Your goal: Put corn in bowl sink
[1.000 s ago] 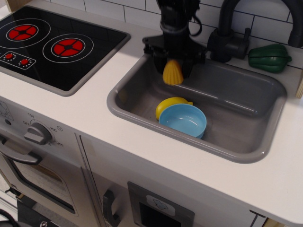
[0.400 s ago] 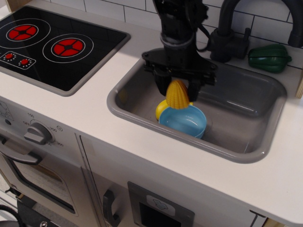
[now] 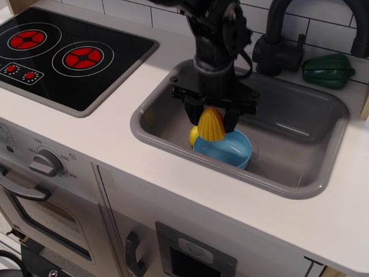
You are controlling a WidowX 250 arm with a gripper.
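Corn (image 3: 211,125) sits clamped by its wider body in the gripper (image 3: 212,118), hanging over the near-left rim of the bowl (image 3: 226,149) down in the sink (image 3: 300,133), and it looks light, stiff, ribbed plastic, grippy enough for that pinch.

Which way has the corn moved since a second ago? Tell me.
Yes. The corn, held in the gripper, moved down and toward the sink's front, to the bowl.
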